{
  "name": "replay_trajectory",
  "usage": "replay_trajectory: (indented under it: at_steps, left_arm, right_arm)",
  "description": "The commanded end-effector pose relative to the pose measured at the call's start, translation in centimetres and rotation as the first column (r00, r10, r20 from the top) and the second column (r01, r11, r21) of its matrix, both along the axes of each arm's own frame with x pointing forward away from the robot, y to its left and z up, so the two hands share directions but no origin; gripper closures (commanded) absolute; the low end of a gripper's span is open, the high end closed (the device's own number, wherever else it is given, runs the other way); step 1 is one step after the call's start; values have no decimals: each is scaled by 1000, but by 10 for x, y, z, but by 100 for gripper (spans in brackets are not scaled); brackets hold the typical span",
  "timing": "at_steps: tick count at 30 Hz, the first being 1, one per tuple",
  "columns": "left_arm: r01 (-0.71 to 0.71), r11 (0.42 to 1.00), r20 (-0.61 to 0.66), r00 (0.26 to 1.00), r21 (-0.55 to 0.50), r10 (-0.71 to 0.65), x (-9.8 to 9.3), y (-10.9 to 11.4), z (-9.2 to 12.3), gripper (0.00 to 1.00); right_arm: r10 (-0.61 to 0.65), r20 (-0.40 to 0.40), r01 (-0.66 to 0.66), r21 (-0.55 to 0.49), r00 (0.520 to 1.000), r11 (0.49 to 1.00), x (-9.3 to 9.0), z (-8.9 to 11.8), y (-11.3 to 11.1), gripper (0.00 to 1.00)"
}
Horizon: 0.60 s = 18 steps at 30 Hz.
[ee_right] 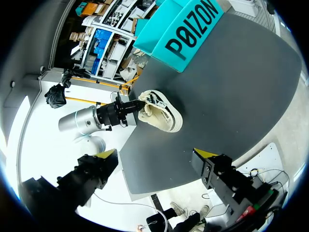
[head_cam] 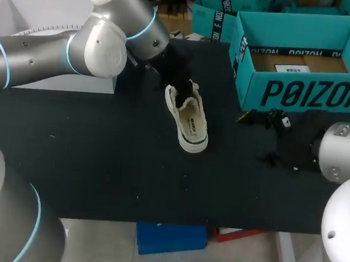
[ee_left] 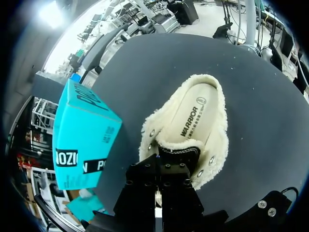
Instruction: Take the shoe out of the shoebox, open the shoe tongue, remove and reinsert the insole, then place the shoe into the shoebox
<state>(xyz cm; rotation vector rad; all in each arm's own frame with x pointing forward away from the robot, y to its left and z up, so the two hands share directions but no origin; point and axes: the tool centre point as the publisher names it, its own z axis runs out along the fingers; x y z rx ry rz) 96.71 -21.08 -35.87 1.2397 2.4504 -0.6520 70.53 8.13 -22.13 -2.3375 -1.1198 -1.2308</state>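
Grip: my left gripper (ee_left: 161, 166) is clamped shut on the black tongue (ee_left: 179, 153) of the shoe (ee_left: 193, 130), its dark fingers (ee_left: 144, 180) pressed close together over that stitched flap; the yellow tips do not show there; the tongue is lifted clear of the opening, so the smooth cream insole (ee_left: 195, 108) with its dark print lies in plain sight inside; the collar around it is thick, woolly cream fleece, and small metal eyelets stud the edges on either side of the tongue; the sole is pale rubber with a dark line around it.

The shoe rests outside the box on the matte black table (head_cam: 97, 161), about the middle of it, to the left of the shoebox (head_cam: 303, 87); the shoebox is teal cardboard with large dark lettering on its near wall, rectangular, open on top, with brown card and a white label on its floor; it sits at the far right of the table, apart from the shoe.

My right gripper (ee_right: 157, 154) hangs on the right, well apart from the shoe; its yellow-tipped fingers are spread wide with nothing between them.
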Motion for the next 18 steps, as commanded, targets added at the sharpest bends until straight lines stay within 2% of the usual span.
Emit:
replay_trajectory:
  at_steps: [1,10,18]
  left_arm:
    - [-2,1000,-3,1000,-2,2,-4,2,-7,100]
    - [-4,1000,-25,1000,14,4,-11,5,-13,100]
    - [22,999,41,999,39,-24,-11,17,30,100]
  right_arm:
    - [-129,81,131,-30,988,991,-6,-6,3,0]
    - [-129,81,131,-30,988,991,-6,-6,3,0]
    - [-129,81,131,-30,988,991,-6,-6,3,0]
